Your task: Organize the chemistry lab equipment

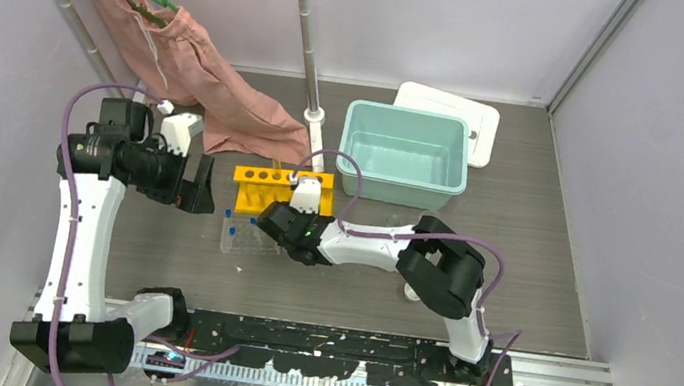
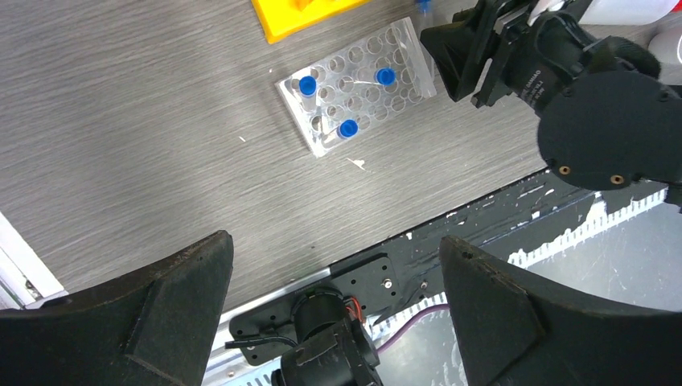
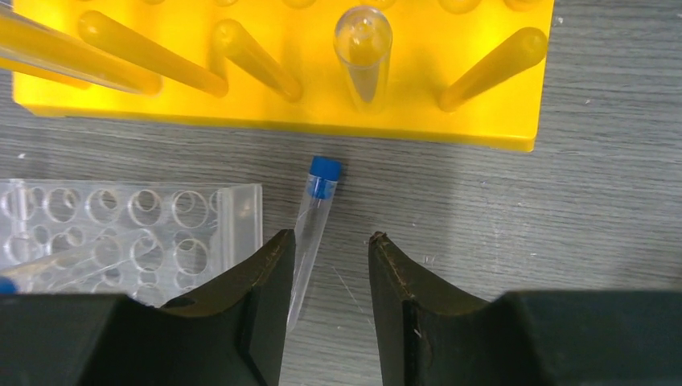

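Observation:
A small clear blue-capped tube lies flat on the table in front of the yellow tube rack, just right of the clear well tray. My right gripper is low over it and closing. The tube's lower end is between the fingers, against the left one, with a gap to the right finger. One clear tube stands in the rack. Three blue-capped tubes sit in the well tray. My left gripper hangs wide open and empty, left of the tray.
A teal bin stands behind the rack, with a white lid beyond it. A pink cloth on a green hanger drapes from the back left. A metal pole rises beside the bin.

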Robot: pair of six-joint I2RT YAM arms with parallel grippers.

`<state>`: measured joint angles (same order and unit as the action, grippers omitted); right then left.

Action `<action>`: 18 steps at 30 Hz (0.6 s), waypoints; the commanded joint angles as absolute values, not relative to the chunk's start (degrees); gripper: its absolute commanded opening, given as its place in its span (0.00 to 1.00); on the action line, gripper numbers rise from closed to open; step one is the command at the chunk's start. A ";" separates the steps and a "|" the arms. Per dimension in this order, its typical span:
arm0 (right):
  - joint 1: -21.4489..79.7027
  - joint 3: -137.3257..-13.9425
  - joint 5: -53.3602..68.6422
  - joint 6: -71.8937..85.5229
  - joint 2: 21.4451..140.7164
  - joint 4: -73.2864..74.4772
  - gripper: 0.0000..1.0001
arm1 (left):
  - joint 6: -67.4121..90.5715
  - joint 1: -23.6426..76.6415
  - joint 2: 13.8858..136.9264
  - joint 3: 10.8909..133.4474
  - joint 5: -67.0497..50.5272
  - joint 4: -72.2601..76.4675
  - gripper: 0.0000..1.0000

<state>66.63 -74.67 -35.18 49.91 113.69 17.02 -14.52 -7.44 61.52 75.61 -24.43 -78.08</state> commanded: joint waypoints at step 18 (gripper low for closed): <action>67.33 -75.25 -39.70 51.46 111.64 18.10 0.10 | -15.86 -7.35 61.52 80.72 -26.88 -80.07 1.00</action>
